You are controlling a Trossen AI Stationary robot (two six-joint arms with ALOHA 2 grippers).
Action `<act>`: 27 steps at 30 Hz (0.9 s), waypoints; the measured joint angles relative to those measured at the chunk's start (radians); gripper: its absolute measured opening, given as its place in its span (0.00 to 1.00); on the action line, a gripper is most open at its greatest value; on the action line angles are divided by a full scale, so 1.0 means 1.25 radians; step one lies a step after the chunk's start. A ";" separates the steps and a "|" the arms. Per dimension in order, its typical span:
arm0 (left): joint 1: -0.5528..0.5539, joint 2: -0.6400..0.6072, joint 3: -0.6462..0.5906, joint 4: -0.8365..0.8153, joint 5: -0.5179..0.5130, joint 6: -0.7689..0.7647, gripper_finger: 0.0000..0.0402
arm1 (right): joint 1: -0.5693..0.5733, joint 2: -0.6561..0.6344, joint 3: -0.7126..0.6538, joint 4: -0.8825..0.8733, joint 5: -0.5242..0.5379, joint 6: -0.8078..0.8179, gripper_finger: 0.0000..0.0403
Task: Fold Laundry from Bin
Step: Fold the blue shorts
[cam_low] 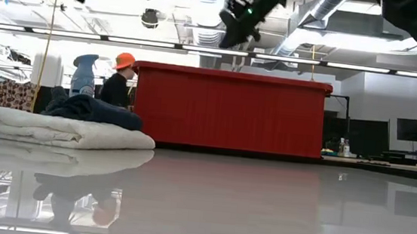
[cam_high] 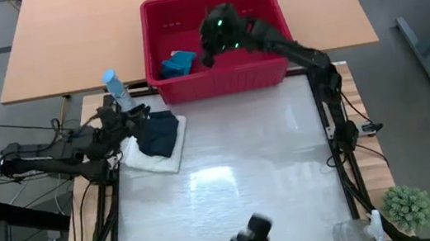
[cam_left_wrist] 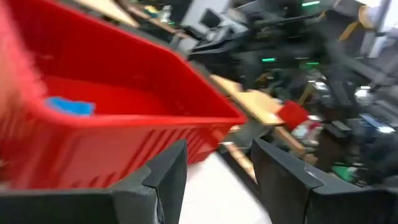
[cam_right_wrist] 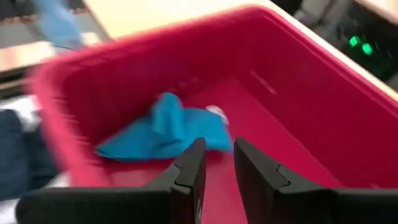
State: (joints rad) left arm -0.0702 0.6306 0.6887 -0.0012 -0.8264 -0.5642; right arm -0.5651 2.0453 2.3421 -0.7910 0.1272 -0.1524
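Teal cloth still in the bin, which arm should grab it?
Right. The right gripper hangs open over the bin, its fingers aimed at the teal cloth. The left gripper sits outside the bin, beside the stacked white cloth and navy cloth.

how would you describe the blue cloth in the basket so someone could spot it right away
Find the red plastic basket at the far edge of the white table. On its floor, toward the corner nearest the left arm, lies a small crumpled teal-blue cloth. It is the only cloth in the basket; the white cloth and dark navy cloth are stacked outside on the table.
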 joint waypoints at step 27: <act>0.608 0.412 0.315 0.017 0.799 0.301 0.42 | -0.281 0.132 -0.012 0.218 -0.146 0.163 0.27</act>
State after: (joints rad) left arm 0.6894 1.1454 1.0823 0.0202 0.1728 -0.1880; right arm -0.9158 2.2103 2.3276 -0.5186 -0.0557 0.0516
